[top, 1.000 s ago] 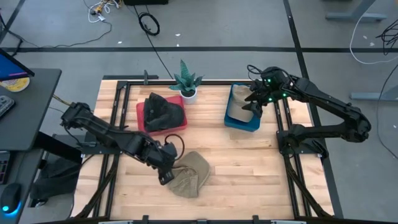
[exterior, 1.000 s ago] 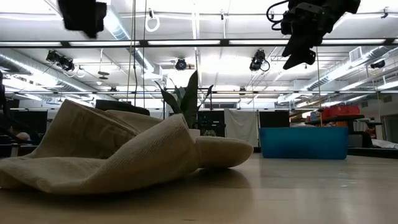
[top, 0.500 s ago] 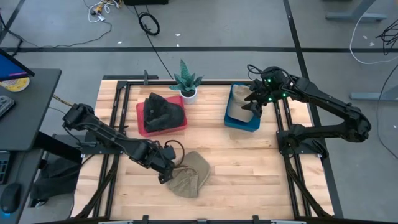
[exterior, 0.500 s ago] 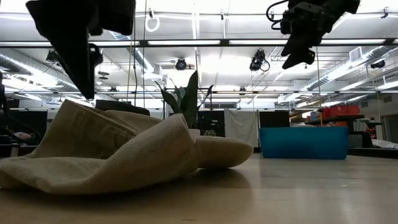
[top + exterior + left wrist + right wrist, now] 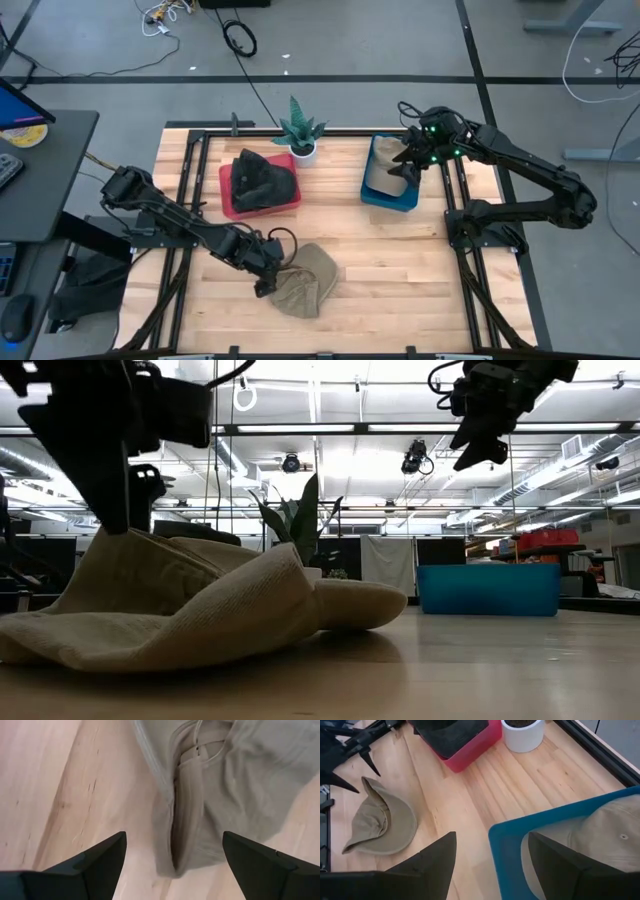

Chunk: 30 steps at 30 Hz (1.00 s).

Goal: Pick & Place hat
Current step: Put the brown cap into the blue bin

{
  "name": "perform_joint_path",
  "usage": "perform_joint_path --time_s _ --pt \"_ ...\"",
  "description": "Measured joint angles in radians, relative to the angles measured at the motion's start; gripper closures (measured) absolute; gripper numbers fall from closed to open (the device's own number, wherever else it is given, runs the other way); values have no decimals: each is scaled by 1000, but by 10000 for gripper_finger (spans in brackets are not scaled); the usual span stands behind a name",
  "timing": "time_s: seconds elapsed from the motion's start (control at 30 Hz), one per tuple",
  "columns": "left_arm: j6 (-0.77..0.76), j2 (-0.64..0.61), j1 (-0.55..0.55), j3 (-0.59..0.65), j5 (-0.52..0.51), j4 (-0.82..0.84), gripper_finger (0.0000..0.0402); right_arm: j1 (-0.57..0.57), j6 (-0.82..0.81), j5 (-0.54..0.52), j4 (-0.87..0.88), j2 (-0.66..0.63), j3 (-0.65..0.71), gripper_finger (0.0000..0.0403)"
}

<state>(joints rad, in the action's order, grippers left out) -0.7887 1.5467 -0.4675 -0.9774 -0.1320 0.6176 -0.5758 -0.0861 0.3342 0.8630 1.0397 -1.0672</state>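
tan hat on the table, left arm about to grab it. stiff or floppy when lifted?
Probably floppy: the tan hat lies crumpled, its fabric folded over itself in the left wrist view. Likely to sag or unfold from a pinch by the open left gripper. Its brim holds a flatter shape, so perhaps slightly stiffer there.

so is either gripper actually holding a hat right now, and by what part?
Nothing held. Left gripper is open, straddling the tan hat on the table. Right gripper is open above the blue bin.

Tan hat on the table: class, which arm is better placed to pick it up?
Left. Its open gripper hangs right over the tan hat; the right gripper is far off above the blue bin.
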Motion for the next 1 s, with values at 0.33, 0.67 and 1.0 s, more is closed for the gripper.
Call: perform_joint_path --time_s 0.33,0.67,1.0 --pt "-18 0 0 86 -21 -118 110 0 -38 -1 -16 0 0 154" --pt "-37 0 13 86 -47 -241 347 0 -64 -3 -40 0 0 154" --pt "-61 -2 22 33 -28 -317 388 0 -67 -3 -58 0 0 154"
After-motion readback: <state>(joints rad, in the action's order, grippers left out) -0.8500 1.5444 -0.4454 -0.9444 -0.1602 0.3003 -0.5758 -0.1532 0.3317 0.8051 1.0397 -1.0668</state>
